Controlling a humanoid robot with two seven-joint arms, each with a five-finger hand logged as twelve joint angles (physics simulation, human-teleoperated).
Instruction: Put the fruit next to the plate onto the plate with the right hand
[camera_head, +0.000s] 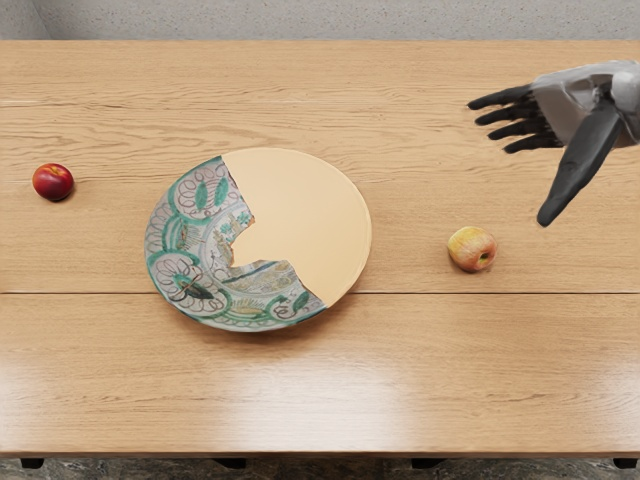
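Your right hand (562, 108), fingers (505, 100) wide and empty, hung near the tabletop's (400, 380) right edge; the yellow apple (472, 248) lay front-left of it.

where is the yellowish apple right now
In the head view the yellowish apple lies on the table, right of the plate and apart from it, below the open right hand, which is not touching it.

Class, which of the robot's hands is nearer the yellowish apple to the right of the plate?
Right. The right hand hangs up and right of the yellowish apple, fingers spread, not touching it. The left hand is out of view.
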